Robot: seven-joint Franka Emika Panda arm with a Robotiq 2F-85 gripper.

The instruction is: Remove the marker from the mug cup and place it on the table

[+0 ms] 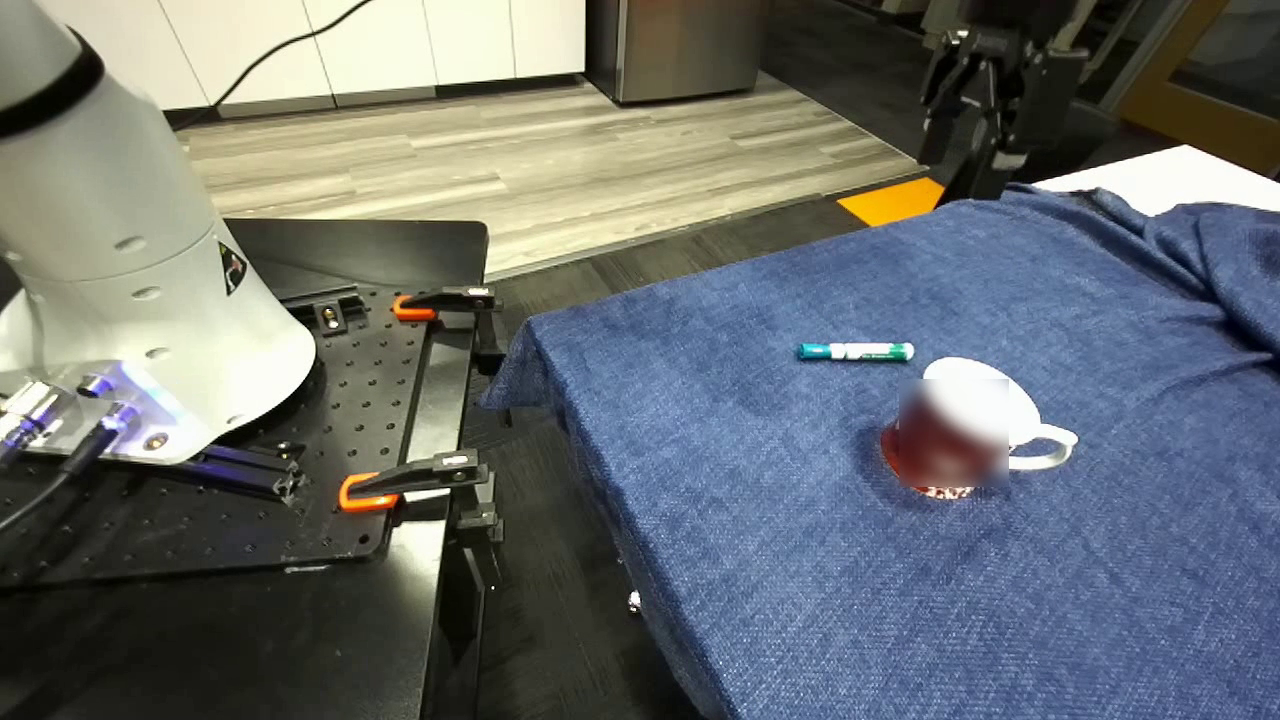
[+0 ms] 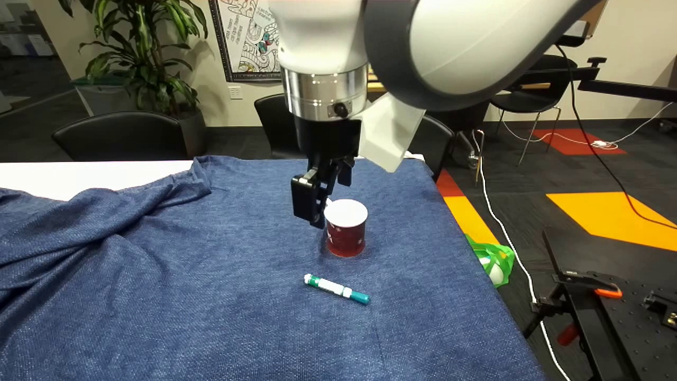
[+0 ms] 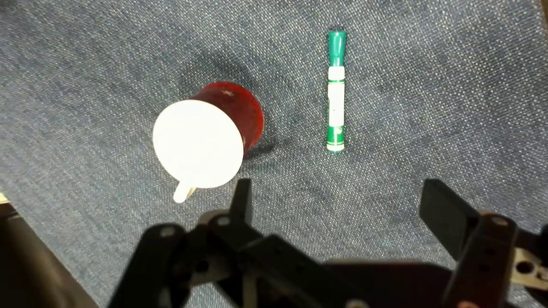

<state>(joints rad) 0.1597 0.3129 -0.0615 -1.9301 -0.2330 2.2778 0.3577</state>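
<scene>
1. A table (image 1: 800, 570) is spread with blue cloth (image 2: 227, 317). In an exterior view the cloth gathers into folds toward the left, and bare white table shows along the far edge there.
2. A slim marker (image 3: 336, 98), green and white with a teal cap, lies flat on the cloth, outside the mug (image 2: 346, 239). Its capped end points toward the table edge that faces a black workbench (image 1: 220, 640). In an exterior view it lies closer than the mug to the table corner beside that workbench.
3. The mug is dark red with a white inside. It stands upright, near the marker but apart from it, its white handle (image 1: 1066, 442) turned away from the workbench edge. Part of the mug is blurred in an exterior view.
4. The gripper (image 3: 338, 186) hangs above the table, released: its two fingers (image 3: 445, 218) stand wide apart, with cloth showing between them. In the wrist view the marker lies ahead of that gap, the mug to the left.
5. Across a gap from the table edge, the workbench carries the robot arm's base (image 1: 150, 290) and black and orange clamps (image 1: 425, 475).
6. Beyond the table's far edge, in an exterior view, are black chairs (image 2: 121, 132) and a leafy plant (image 2: 145, 79).
</scene>
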